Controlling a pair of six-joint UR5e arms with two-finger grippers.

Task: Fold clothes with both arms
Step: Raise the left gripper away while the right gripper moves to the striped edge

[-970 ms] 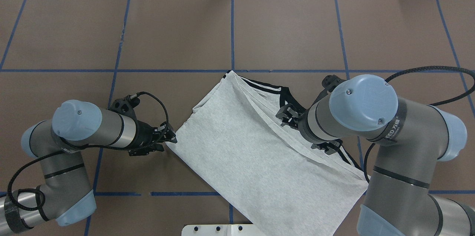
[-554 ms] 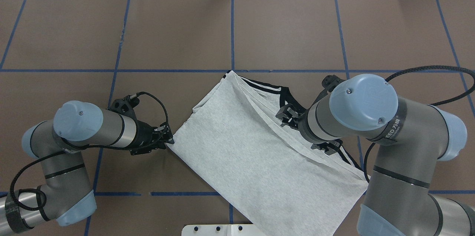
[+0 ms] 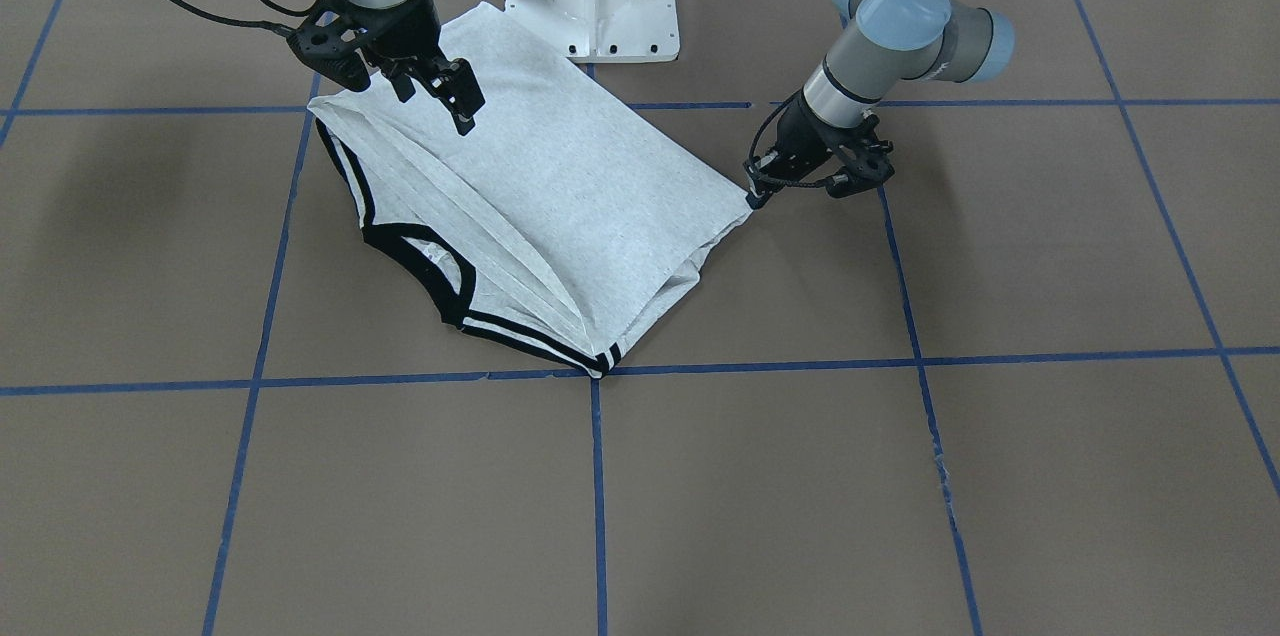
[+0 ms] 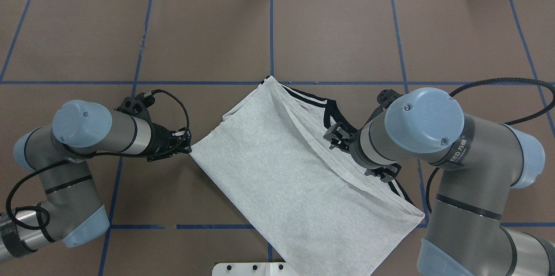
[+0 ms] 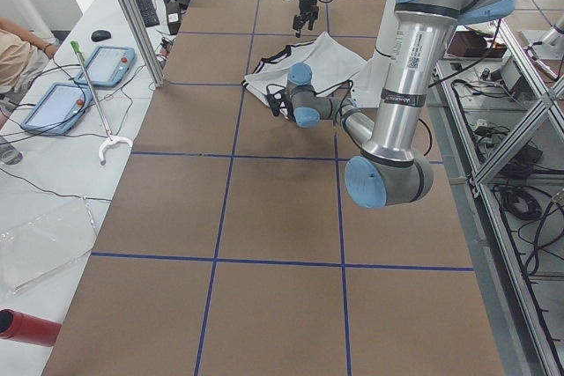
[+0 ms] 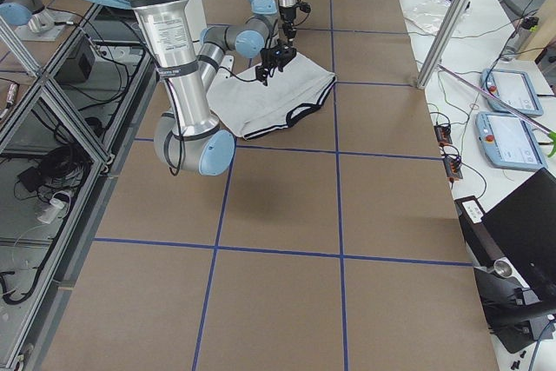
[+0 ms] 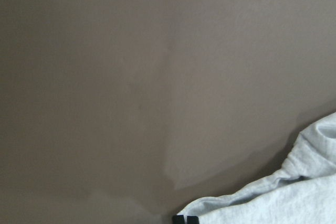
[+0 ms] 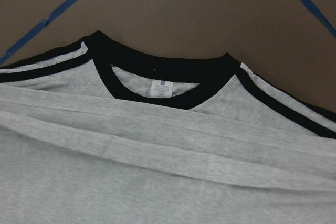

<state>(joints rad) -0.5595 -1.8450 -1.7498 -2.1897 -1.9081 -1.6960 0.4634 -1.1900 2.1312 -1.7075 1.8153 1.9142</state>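
t-shirt (image 4: 282, 180) is light, limp, stretchy: your left end effector (image 4: 187, 148) pinches a corner, right end effector (image 3: 438, 106) hangs spread; grip hemmed edges.

we see a brown table (image 4: 208, 28) gridded with blue tape lines (image 4: 272, 28); along its far edge a white bench (image 5: 53, 173) carries two pendants (image 5: 107, 66).

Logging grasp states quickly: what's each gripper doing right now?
Left gripper: shut on a corner of the light heather-grey T-shirt with black collar.
Right gripper: open, above the shirt, holding nothing.
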